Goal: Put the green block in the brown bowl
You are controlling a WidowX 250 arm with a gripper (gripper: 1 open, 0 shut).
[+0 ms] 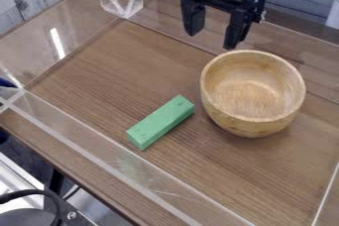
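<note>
On the wooden tabletop (79,69), the green block (161,123) lies at the near left of the brown bowl (252,93), just beside it. The black two-fingered gripper (216,40), released, hangs beyond the bowl's far side.

The black gripper (217,28) is held up at the top, pointed down, with its two fingers spread wide apart and nothing gripped.
</note>
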